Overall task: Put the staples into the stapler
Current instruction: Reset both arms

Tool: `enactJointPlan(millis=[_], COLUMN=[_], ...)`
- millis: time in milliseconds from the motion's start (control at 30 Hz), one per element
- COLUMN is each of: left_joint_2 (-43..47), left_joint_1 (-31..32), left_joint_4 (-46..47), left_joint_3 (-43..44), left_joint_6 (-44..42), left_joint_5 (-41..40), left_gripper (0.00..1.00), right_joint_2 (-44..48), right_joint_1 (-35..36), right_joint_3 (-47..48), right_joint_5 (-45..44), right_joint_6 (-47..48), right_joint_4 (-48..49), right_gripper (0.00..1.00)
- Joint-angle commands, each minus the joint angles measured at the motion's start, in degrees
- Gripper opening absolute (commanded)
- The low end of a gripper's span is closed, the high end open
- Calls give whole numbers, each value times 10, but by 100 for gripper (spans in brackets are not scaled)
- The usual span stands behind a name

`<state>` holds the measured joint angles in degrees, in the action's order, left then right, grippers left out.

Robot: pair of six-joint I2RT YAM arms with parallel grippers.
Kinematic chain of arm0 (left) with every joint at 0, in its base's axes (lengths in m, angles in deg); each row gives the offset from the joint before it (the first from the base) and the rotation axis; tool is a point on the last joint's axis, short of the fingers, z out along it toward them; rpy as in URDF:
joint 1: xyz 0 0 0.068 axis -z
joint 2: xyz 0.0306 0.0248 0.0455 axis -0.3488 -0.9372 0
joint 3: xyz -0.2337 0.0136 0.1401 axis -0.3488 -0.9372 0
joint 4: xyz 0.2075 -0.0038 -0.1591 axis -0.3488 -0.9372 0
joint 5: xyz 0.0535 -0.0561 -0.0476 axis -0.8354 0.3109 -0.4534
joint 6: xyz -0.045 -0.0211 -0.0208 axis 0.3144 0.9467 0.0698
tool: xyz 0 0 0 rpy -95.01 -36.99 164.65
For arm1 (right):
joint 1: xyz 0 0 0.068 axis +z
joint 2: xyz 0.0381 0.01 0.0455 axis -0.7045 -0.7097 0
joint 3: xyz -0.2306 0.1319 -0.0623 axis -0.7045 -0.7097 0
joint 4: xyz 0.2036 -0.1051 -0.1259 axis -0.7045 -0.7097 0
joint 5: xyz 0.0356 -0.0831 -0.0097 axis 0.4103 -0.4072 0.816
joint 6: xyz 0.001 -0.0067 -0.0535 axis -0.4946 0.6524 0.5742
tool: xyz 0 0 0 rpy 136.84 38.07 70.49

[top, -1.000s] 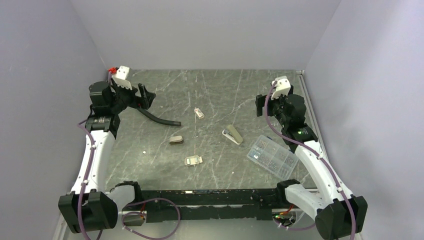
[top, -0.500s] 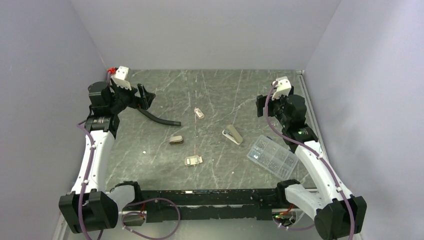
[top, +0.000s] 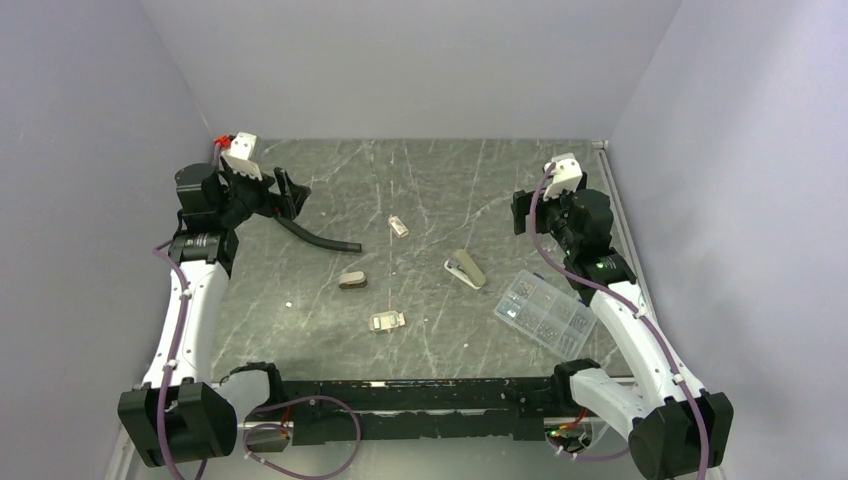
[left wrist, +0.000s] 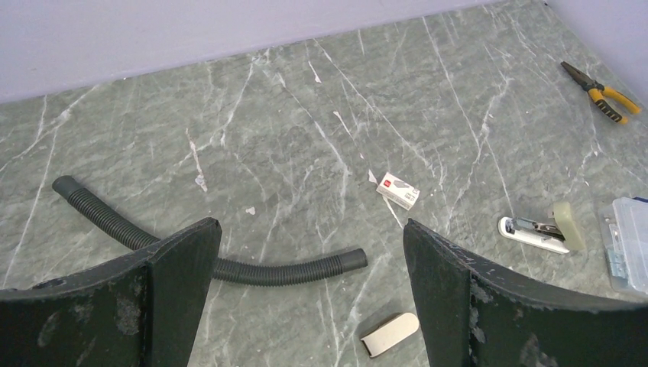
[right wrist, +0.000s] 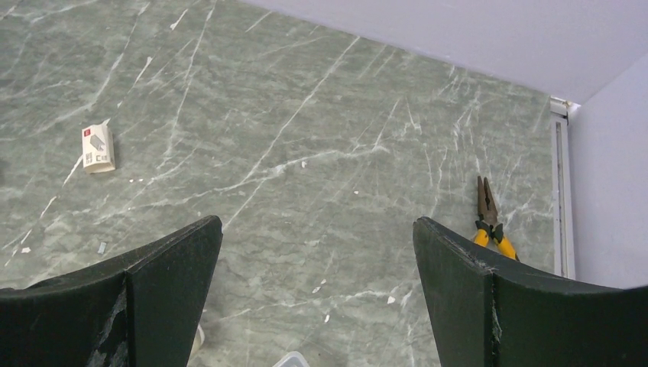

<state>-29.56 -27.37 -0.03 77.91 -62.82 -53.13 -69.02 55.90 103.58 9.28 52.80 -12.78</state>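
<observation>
— What's the setting?

— A grey-green marbled tabletop (top: 440, 180) boxed in by plain lavender walls. Both arms reach toward its far edge, one at each side.

— What do the wrist cameras catch that the overhead one doesn't?

— Yellow-handled pliers (right wrist: 489, 222) lying near the far right corner, close to the right edge. Both wrist views show them; the overhead view does not.

— And the reverse?

— Only the overhead view takes in a small pale item (top: 387, 321) toward the near edge. It also shows the whole clear compartment box (top: 546, 311), which the left wrist view cuts off.

— The stapler?

— The stapler (top: 465, 269) lies right of the tabletop's centre, between the white staple box (top: 398, 226) and the compartment box, touching neither. Its olive-grey arm is splayed off the silver-white channel, and the left wrist view shows the channel's dark inside.

— The grippers?

— The left gripper (left wrist: 309, 229) has its jaws spread wide and holds nothing, near a black corrugated hose (left wrist: 229, 264). The right gripper (right wrist: 317, 222) is equally wide and empty, over bare tabletop.
</observation>
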Motion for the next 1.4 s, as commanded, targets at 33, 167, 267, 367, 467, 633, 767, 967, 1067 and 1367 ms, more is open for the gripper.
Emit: enactJointPlan(millis=[33, 167, 267, 367, 467, 633, 767, 967, 1067, 1367], left_joint_2=[7, 7, 7, 8, 7, 8, 8, 8, 8, 8], left_joint_1=[-5, -5, -6, -7, -8, -9, -10, -13, -13, -16], left_joint_4=[21, 22, 22, 22, 22, 24, 24, 26, 26, 26], left_joint_3=[-1, -2, -2, -3, -3, -5, -5, -6, -6, -7], left_joint_6=[9, 10, 10, 10, 10, 12, 11, 12, 12, 13], left_joint_5=[19, 19, 20, 20, 22, 23, 25, 28, 29, 29], left_gripper=[95, 95, 95, 95, 95, 95, 95, 95, 95, 95], right_joint_2=[6, 5, 7, 8, 9, 11, 11, 13, 14, 15], right_joint_1=[-3, -4, -3, -4, -4, -4, -4, -5, -5, -5], right_joint_3=[1, 2, 1, 0, 0, 0, -1, 0, 0, -1], right_joint_5=[11, 13, 13, 15, 15, 15, 16, 16, 17, 17], right_joint_6=[3, 3, 3, 3, 3, 4, 4, 3, 2, 1], right_joint_4=[28, 27, 29, 28, 27, 28, 27, 27, 27, 27], right_gripper=[100, 100, 100, 100, 100, 100, 100, 100, 100, 100])
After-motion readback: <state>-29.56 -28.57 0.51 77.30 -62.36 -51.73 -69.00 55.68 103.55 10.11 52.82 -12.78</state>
